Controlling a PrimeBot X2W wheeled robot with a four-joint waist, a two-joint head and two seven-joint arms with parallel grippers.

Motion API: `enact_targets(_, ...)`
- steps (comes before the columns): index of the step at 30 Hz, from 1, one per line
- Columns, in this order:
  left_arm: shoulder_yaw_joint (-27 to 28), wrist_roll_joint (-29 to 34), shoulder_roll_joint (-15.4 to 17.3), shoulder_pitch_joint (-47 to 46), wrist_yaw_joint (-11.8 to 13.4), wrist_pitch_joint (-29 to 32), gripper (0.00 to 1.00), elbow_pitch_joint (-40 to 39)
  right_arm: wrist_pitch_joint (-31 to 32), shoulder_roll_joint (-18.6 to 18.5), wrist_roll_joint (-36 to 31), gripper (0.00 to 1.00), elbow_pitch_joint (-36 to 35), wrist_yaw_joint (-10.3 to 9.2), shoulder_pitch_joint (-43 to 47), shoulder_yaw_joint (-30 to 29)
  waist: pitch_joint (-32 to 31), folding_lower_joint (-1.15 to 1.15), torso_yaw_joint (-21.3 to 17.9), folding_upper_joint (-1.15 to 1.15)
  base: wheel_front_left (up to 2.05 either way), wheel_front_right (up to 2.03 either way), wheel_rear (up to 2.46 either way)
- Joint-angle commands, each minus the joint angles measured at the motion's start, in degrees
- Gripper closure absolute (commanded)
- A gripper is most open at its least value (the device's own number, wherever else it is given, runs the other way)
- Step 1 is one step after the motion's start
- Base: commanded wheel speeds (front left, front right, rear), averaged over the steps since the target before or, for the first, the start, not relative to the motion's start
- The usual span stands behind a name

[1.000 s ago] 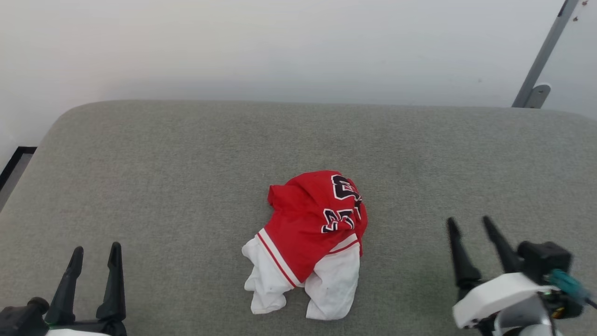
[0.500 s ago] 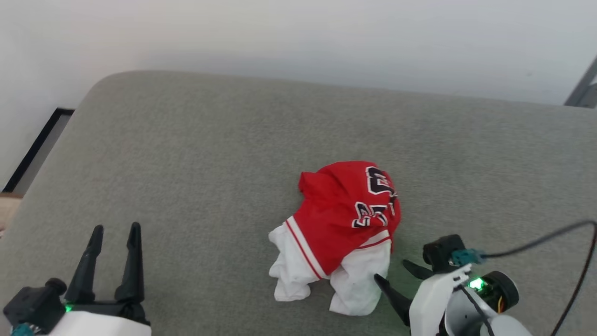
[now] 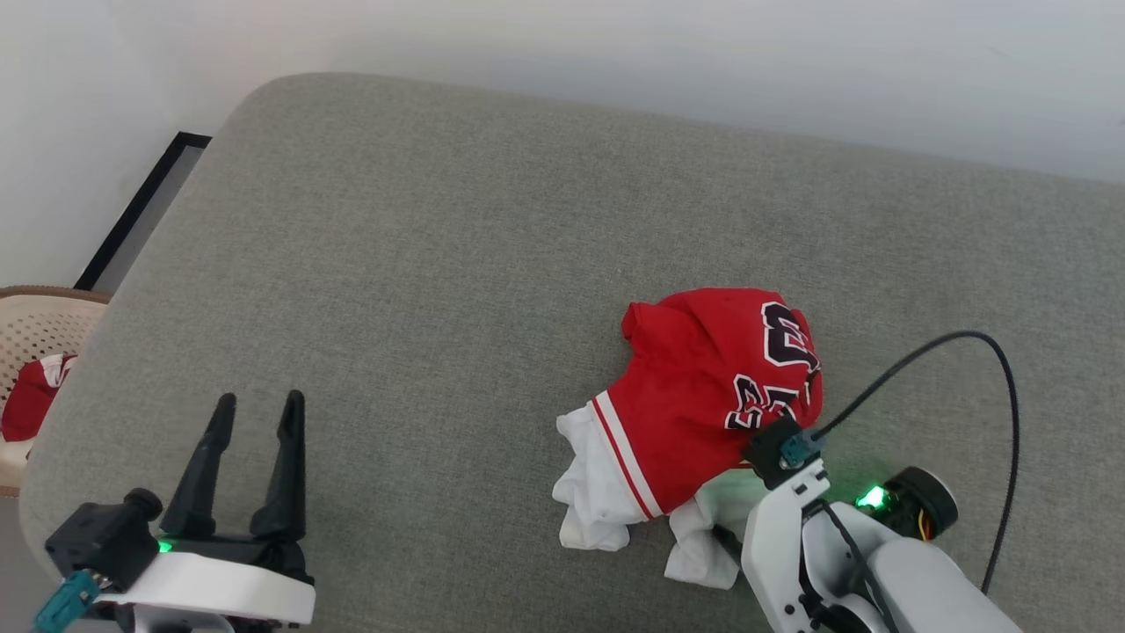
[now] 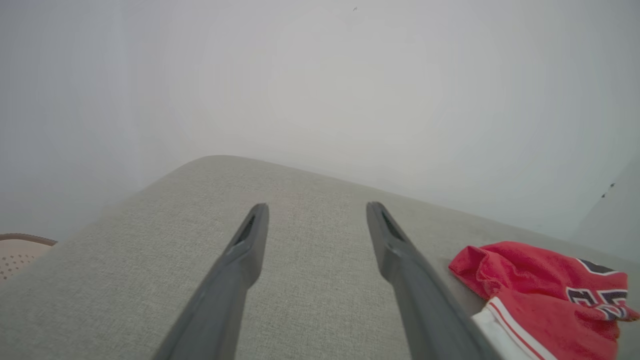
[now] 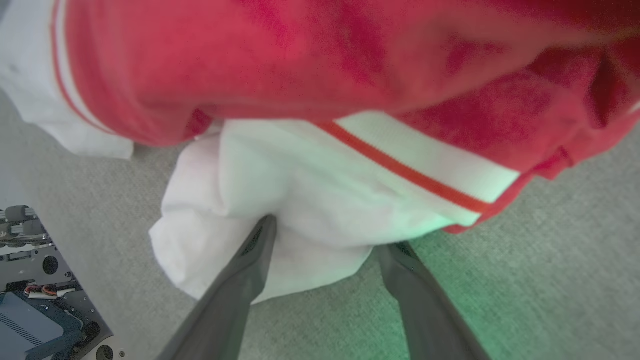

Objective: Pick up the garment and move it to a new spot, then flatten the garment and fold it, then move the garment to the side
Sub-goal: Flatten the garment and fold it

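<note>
The garment (image 3: 703, 396) lies crumpled right of centre on the grey cushioned surface (image 3: 439, 246). It is red with black white-outlined numerals, and its white sleeves spill toward the near edge. My right gripper (image 5: 327, 240) points down at it and is open. Its two fingers straddle a fold of the white sleeve (image 5: 300, 200), with the cloth touching the left finger. In the head view the pale right wrist (image 3: 791, 527) covers those fingers. My left gripper (image 3: 259, 404) stands open at the lower left, far from the garment (image 4: 545, 290), with nothing between its fingers (image 4: 252, 240).
A beige perforated basket (image 3: 39, 321) holding a small red-and-white cloth bundle (image 3: 31, 396) sits off the surface's left edge. A black cable (image 3: 1006, 387) loops from the right wrist over the surface. A white wall runs behind.
The head camera has swung left, shifting the whole picture right. My right gripper has tipped from about level down over the garment's white sleeve. The left gripper keeps its pose.
</note>
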Motion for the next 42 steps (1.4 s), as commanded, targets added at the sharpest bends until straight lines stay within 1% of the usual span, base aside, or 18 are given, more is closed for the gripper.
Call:
enact_targets(1,0.29,-0.71,0.01,-0.65,-0.17,-0.33,0.00,0.24,0.71,0.24,0.29,0.55,2.39,-0.01,0.07,1.04,0.20,0.00,0.08,-0.01,0.00,0.00,0.00)
enact_targets(2,0.45,-0.72,-0.02,-0.73,-0.17,-0.33,0.00,0.25,0.50,0.07,0.39,1.00,2.86,-0.01,-0.46,1.82,0.24,0.00,0.01,-0.01,0.00,0.00,0.00)
enact_targets(5,1.09,-0.76,0.14,-0.43,-0.17,-0.33,0.00,0.31,0.37,-0.64,1.79,1.00,3.02,-0.01,-1.76,3.00,0.19,0.00,-0.61,-0.01,0.00,0.00,0.00)
enact_targets(7,1.54,-0.73,0.42,-0.15,-0.17,-0.33,0.00,0.27,0.37,-1.56,2.78,1.00,1.74,-0.02,-2.69,1.98,0.00,0.00,-1.14,-0.01,0.00,0.00,0.00)
enact_targets(11,2.99,-0.83,0.93,0.86,-0.17,-0.32,0.00,-0.31,2.82,-3.92,4.68,1.00,-4.23,-0.07,-3.26,-0.07,-0.50,0.00,-2.96,-0.01,0.00,0.00,0.00)
enact_targets(18,4.41,-0.45,1.50,2.09,-0.17,-0.32,0.00,-1.10,7.02,-9.06,5.75,1.00,-14.36,-0.06,-1.03,-10.17,-1.21,0.00,-6.38,-0.01,0.00,0.00,0.00)
enact_targets(19,4.43,-0.63,1.63,2.17,-0.17,-0.32,0.00,-1.21,7.60,-9.65,5.56,1.00,-15.31,-0.06,-0.68,-11.91,-1.23,0.00,-6.77,-0.01,0.00,0.00,0.00)
enact_targets(20,4.32,-0.70,1.95,2.21,-0.17,-0.33,0.00,-1.32,8.47,-10.40,5.05,1.00,-16.45,-0.06,-0.14,-15.60,-1.19,0.00,-7.44,-0.01,0.00,0.00,0.00)
enact_targets(21,4.23,-0.79,2.04,2.10,-0.17,-0.33,0.00,-1.25,9.04,-10.33,5.37,1.00,-16.49,-0.06,0.45,-17.29,-1.19,0.00,-7.66,-0.01,0.00,0.00,0.00)
enact_targets(22,4.23,-0.79,2.04,2.10,-0.17,-0.33,0.00,-1.25,9.04,-10.33,5.37,1.00,-16.49,-0.06,0.45,-17.29,-1.19,0.00,-7.66,-0.01,0.00,0.00,0.00)
enact_targets(24,4.09,-0.93,2.21,1.76,-0.17,-0.33,0.00,-1.25,9.47,-10.52,4.93,1.00,-16.01,-0.04,1.03,-20.46,-1.08,0.00,-8.11,-0.01,0.00,0.00,0.00)
enact_targets(26,3.59,-0.98,2.39,1.32,-0.17,-0.33,0.00,-1.13,9.61,-9.94,4.98,1.00,-14.23,-0.05,1.59,-23.15,-0.91,0.00,-8.35,-0.01,0.00,0.00,0.00)
enact_targets(30,2.49,-1.32,2.96,0.37,-0.17,-0.33,0.00,-0.68,7.77,-8.66,4.85,1.00,-8.55,-0.04,0.90,-26.27,-0.41,0.00,-8.62,-0.01,0.00,0.00,0.00)
enact_targets(33,1.40,-1.75,3.33,-0.13,-0.17,-0.32,0.00,-0.19,5.42,-7.67,4.27,0.99,-2.96,-0.04,-0.82,-26.40,-0.02,0.00,-8.81,-0.01,0.00,0.00,0.00)
enact_targets(34,0.90,-2.01,3.55,-0.30,-0.17,-0.33,0.00,-0.04,4.69,-7.32,4.09,0.78,-1.30,-0.04,-1.46,-26.14,0.09,0.00,-8.85,-0.01,0.00,0.00,0.00)
enact_targets(36,-0.27,-2.82,4.14,-0.84,-0.17,-0.33,0.00,0.56,3.34,-6.77,4.03,0.50,1.75,-0.04,-2.78,-25.58,0.24,0.00,-8.97,-0.01,0.00,0.00,0.00)
enact_targets(37,-1.04,-3.05,4.51,-1.18,-0.17,-0.33,0.00,0.78,2.63,-6.81,3.87,0.00,2.86,-0.04,-3.42,-25.11,0.30,0.00,-8.97,-0.01,0.00,0.00,0.00)
enact_targets(42,-4.87,-5.32,6.49,-2.23,-0.18,-0.32,0.00,2.03,0.61,-7.36,4.67,0.00,4.96,-0.04,-5.47,-23.66,0.03,0.00,-9.59,-0.01,0.00,0.00,0.00)
